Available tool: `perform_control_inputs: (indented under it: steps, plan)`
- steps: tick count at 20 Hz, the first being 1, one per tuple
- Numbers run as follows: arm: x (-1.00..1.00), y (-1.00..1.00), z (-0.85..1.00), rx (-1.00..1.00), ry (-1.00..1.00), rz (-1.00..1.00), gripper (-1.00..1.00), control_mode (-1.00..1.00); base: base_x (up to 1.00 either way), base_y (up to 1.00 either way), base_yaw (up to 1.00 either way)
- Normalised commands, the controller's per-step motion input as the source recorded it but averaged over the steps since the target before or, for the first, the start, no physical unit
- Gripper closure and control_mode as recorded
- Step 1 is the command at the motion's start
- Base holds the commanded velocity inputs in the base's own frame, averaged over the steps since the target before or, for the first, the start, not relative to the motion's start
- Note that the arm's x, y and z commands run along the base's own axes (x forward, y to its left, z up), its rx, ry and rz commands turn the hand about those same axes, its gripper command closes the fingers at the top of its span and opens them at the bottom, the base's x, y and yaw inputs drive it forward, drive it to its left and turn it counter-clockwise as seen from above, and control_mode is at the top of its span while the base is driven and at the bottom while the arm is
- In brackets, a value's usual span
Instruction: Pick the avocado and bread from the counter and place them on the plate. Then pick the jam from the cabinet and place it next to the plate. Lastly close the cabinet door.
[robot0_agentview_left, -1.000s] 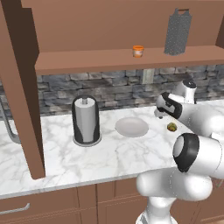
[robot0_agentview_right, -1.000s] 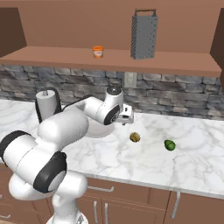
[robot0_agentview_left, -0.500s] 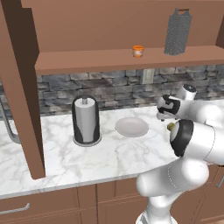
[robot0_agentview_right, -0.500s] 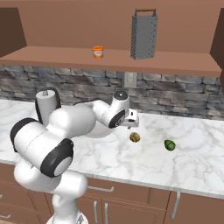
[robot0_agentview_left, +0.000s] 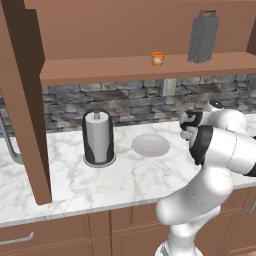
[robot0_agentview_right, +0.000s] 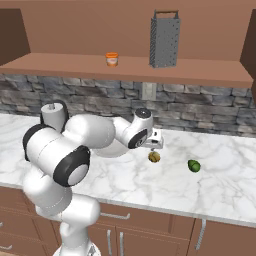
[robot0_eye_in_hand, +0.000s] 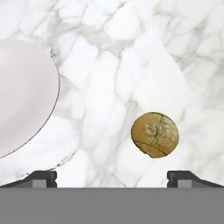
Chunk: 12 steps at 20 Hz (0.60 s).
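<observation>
We count one bread (robot0_eye_in_hand: 155, 134) on the counter (robot0_agentview_right: 220, 195), under our gripper (robot0_eye_in_hand: 112, 177), whose fingers stand wide apart, holding nothing. One avocado (robot0_agentview_right: 194, 165) lies just beside it, nearer the front edge. One plate (robot0_agentview_left: 150, 145) and one paper-towel holder (robot0_agentview_left: 98, 137) sit mid-counter. On the cabinet (robot0_agentview_left: 125, 30) shelf: one jam (robot0_agentview_right: 112, 59), one grater (robot0_agentview_right: 165, 39).

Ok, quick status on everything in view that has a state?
Gripper: jaws open, empty, above the bread.
Bread: on the counter, not on the plate.
Avocado: on the counter.
Plate: empty.
Jam: on the cabinet shelf.
Grater: upright on the shelf.
</observation>
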Motion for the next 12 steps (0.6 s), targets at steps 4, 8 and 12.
perform_control_inputs:
  steps: [4,8,12]
  plan:
    - [0.15,-0.2,-0.2,0.0,0.01,-0.03,-1.0,-1.0,0.0,0.0,0.0]
    - [0.13,-0.18,-0.18,0.0,0.01,-0.03,-1.0,-1.0,0.0,0.0,0.0]
    - [0.09,-0.16,-0.16,0.0,0.0,-0.03,-1.0,-1.0,0.0,0.0,0.0]
